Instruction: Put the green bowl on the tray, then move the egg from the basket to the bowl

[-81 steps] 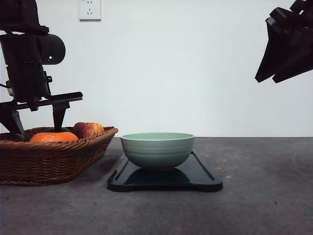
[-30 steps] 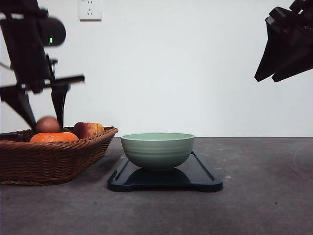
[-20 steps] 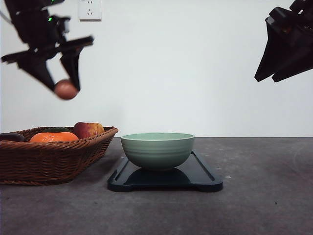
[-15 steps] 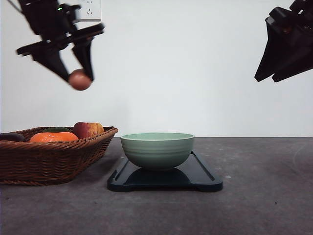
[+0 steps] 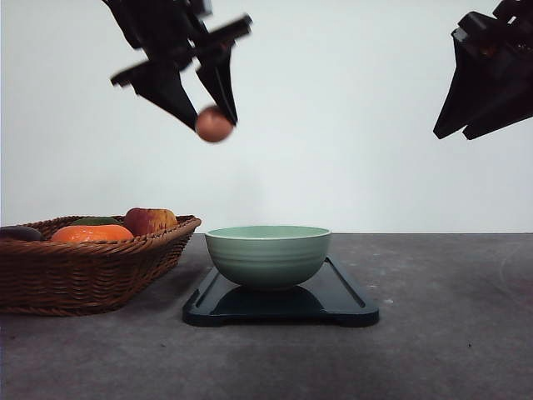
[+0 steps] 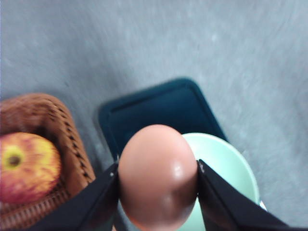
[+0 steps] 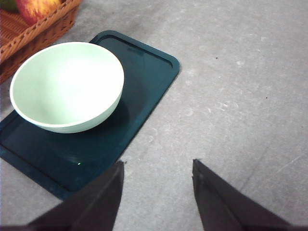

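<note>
Egg first: it hangs high in the air, pinched between the two dark fingers of the left gripper, above the gap between basket and bowl and a little short of the bowl's near rim. From the left wrist camera the egg sits squarely between the jaws, both fingers pressed against its sides, with the bowl and tray below it (that view is somewhat blurred).

Going across the table from the left, the basket rests on the grey table and holds a flattish orange fruit and a red-yellow apple, with a dark item at its far left edge that is too cut off to identify. Just beside the basket's right side lies the tray, and the green bowl stands upright on it, toward its left half, empty.

Farther right, high up and well apart from everything on the table, the right gripper hangs at the edge of the front view. Its wrist camera shows the right gripper's two fingers spread apart with nothing between them, over bare table beside the tray.
</note>
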`<state>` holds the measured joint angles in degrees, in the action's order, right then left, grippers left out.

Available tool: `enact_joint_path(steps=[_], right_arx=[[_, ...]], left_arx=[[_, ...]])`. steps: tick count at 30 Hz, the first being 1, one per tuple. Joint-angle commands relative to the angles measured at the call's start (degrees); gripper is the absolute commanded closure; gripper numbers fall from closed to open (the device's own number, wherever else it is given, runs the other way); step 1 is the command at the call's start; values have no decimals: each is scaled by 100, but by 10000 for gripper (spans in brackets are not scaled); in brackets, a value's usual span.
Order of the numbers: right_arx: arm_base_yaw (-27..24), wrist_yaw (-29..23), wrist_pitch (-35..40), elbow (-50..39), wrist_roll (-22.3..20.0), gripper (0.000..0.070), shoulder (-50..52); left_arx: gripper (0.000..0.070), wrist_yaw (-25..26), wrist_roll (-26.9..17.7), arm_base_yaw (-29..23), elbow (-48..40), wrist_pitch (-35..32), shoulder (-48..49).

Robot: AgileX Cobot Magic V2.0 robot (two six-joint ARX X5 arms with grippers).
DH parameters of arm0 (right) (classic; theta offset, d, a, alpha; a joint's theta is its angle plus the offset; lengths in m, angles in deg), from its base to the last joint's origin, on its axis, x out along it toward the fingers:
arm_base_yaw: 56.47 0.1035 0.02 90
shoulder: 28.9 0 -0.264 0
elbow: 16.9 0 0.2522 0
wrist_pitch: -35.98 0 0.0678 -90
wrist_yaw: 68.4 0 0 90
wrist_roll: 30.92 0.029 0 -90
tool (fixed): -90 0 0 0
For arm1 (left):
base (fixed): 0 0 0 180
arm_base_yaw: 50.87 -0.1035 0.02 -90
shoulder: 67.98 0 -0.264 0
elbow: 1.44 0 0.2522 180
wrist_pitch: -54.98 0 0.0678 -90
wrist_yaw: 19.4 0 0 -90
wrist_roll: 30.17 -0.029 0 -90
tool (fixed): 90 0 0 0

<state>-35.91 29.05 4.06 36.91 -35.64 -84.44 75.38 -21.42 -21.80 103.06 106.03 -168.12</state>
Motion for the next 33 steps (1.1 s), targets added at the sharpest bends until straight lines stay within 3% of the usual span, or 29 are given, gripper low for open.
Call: enact_joint_path(steps=[1, 8, 16, 23, 33], right_arx=[[25, 3, 57, 11, -43, 425, -45], [25, 3, 55, 11, -43, 425, -45], [25, 3, 57, 11, -43, 425, -45], [25, 3, 55, 11, -43, 425, -45], [25, 3, 57, 11, -40, 425, -45]], left_arx=[[511, 16, -183, 102, 256, -27, -248], [511, 9, -577, 324, 784, 449, -967], [511, -186, -1046, 631, 842, 525, -1391], [512, -215, -1109, 851, 844, 505, -1695], [512, -637, -1282, 1000, 842, 495, -2009]])
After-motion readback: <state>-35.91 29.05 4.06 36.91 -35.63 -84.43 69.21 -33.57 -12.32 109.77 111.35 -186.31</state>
